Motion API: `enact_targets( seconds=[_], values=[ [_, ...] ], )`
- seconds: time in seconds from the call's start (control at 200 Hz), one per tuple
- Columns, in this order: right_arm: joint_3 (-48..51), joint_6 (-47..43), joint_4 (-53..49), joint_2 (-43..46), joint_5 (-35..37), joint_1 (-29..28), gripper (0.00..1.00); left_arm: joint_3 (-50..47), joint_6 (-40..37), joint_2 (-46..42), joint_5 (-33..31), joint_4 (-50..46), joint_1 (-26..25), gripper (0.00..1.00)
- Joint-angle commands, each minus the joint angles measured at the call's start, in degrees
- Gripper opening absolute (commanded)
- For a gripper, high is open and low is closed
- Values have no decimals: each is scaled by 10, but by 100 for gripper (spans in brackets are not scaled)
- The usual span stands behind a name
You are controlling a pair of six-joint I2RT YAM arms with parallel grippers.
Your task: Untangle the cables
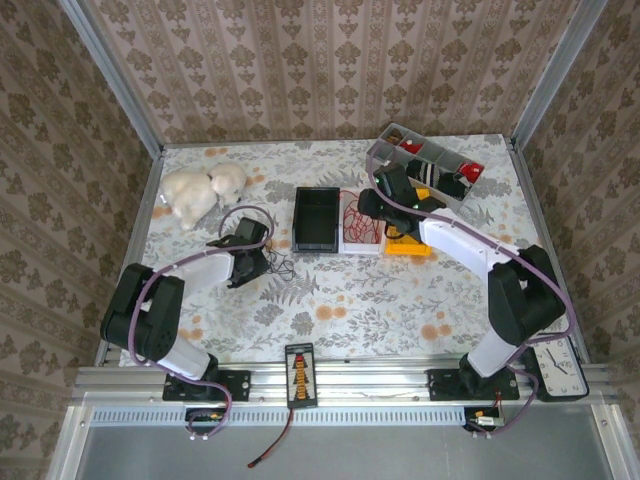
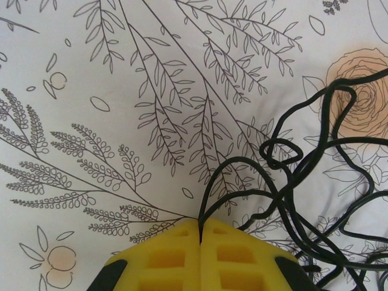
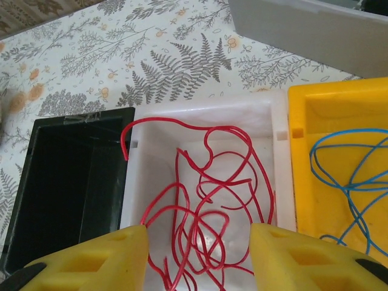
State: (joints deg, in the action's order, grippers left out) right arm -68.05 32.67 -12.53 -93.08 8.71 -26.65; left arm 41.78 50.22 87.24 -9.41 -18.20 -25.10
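On floral cloth my left gripper pinches the black cable, my right gripper gaping above the red cable.

Three trays are sitting side by side on the flower-patterned surface: a black tray, a white tray and a yellow tray. A grey divided box is lying behind them, a white plush toy is resting at far left, and a clock is lying at near right.

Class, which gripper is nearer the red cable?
Right. The right gripper hovers open directly over the red cable in the white tray. The left gripper is well away to the left, shut on the black cable.
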Motion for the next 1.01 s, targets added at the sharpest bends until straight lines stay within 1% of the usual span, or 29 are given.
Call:
enact_targets(
  seconds=[0.0,0.14,0.295,0.375,0.475,0.645,0.665,0.795,1.0],
  values=[
    [33,-21,7,50,10,-15,48,-15,-24,-3,51,16,-7,0],
    [77,-46,34,68,-47,-56,46,-5,-78,9,110,35,-7,0],
    [101,-89,67,45,-119,-135,45,6,-153,31,241,53,-7,0],
    [92,-99,66,15,-147,-166,45,10,-168,41,282,41,-7,0],
    [74,-107,57,-19,-157,-190,45,8,-175,38,295,16,-7,0],
    [35,-122,34,-68,-190,-198,45,-12,-181,12,319,10,-7,0],
    [33,-124,34,-71,-193,-199,45,-15,-180,9,320,10,-22,0],
    [13,-134,23,-98,-196,-199,44,-24,-172,-8,308,14,-23,0],
    [-5,-140,11,-135,-194,-199,43,-16,-169,-8,295,16,-24,0]
  ],
)
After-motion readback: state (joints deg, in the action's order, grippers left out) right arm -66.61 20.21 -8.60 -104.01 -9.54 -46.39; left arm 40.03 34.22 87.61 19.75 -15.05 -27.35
